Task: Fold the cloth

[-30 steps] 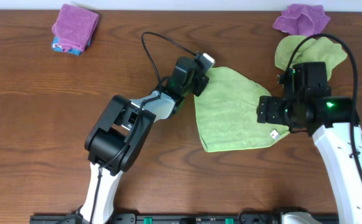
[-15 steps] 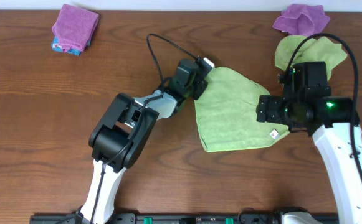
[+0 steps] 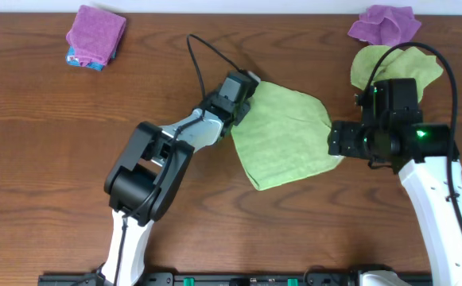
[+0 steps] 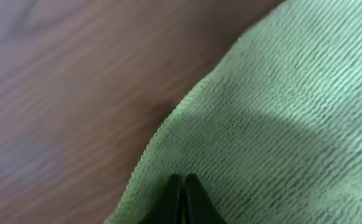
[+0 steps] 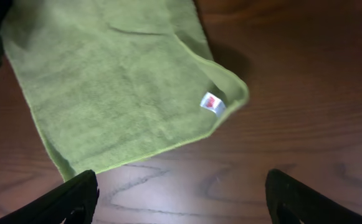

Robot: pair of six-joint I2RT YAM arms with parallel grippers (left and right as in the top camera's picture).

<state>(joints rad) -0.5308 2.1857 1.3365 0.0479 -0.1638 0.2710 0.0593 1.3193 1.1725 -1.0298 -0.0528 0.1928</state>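
Lime-green square microfibre cloth (image 3: 282,135) laid on wooden table (image 3: 71,135), far-left corner clamped by left gripper (image 4: 182,190), right gripper (image 5: 181,196) spread apart nearby.

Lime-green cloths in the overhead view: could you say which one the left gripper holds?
The spread cloth mid-table, its edge pinched by the left gripper; the other green cloth lies crumpled far right.

1. Bare table (image 3: 48,151) on my left and along the near edge: wide room to pass.
2. My left arm (image 3: 167,143) slants across the middle, barring a straight sweep from the left to the cloth (image 3: 282,131).
3. A second green cloth (image 3: 417,67) and a crumpled purple cloth (image 3: 386,24) crowd the far right corner.
4. A purple stack (image 3: 95,36) fills the far left corner.
5. Between the spread fingers of my right gripper (image 5: 181,205) lies only bare wood.
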